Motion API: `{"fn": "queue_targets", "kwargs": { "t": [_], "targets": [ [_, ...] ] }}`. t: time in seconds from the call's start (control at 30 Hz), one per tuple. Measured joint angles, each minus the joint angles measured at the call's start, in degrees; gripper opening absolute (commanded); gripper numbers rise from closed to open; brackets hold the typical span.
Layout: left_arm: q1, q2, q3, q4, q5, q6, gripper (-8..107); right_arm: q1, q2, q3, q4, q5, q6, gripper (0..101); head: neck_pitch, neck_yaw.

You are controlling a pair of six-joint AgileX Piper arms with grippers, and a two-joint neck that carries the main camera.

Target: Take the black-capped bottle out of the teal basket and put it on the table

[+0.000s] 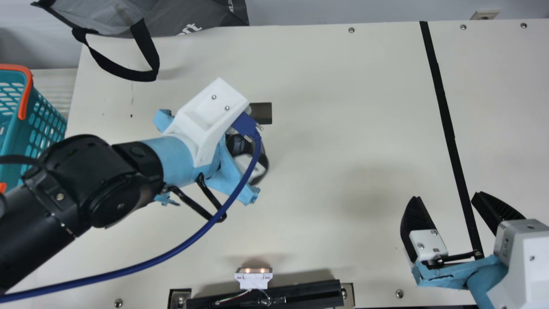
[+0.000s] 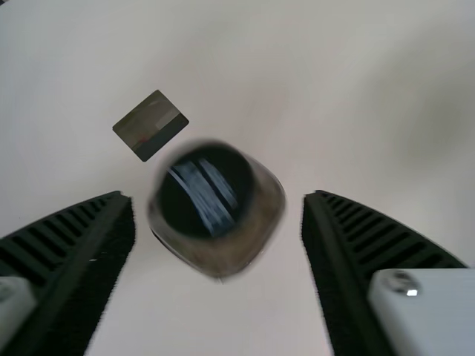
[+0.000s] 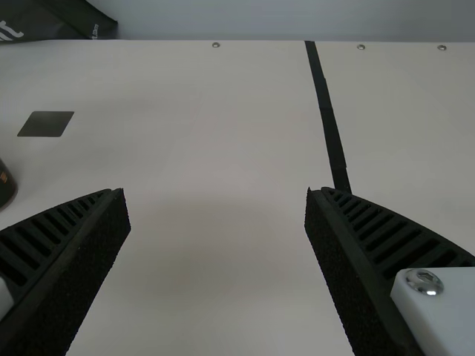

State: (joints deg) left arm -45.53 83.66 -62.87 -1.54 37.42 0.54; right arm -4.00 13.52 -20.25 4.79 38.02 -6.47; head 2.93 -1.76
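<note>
Okay, got a cream desk (image 1: pixel 326 86) across most of the main view, with the far and left edges in sight and the right side cut off. Left arm (image 1: pixel 77 189) across from the left, trailing a blue cable (image 1: pixel 171 253) and covering a good chunk of desk plus most of the left tool (image 1: pixel 251 165). Gray bag (image 1: pixel 171 13) at the back left, chopped by the top of the view, strap looping over the desk. Teal basket (image 1: pixel 47 124) just past the left edge, also cropped, inside mostly hidden.

Right tool (image 1: pixel 444 197) at the front right, released and holding zip, wrist cut off at the corner. Left tool hard to read in the main view, but clearly released in the left wrist view, with gaps on both sides of the black-capped bottle (image 2: pixel 206 189).

Plenty of open room from there to the black strip (image 1: pixel 446 120), running between the right fingertips as seen in the main view.

Bottle already out of the basket, at the desk between the left fingers. Pretty blurry, so can't tell whether touching down. Dark rectangle (image 2: pixel 151 126) just beside, partly covered in the main view.
</note>
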Motion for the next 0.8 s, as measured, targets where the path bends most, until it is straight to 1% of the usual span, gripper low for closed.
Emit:
{"fn": "queue_targets", "kwargs": {
  "t": [0.37,0.8],
  "targets": [
    [0.11,0.17,-0.7,-0.05,0.54,0.24,107,0.0,0.0,0.0,0.0,-0.01,0.0,91,0.0,-0.29],
    [0.33,-1.94,-2.61,1.17,2.24,-0.54,107,0.0,0.0,0.0,0.0,-0.01,0.0,91,0.0,-0.29]
  ]
}}
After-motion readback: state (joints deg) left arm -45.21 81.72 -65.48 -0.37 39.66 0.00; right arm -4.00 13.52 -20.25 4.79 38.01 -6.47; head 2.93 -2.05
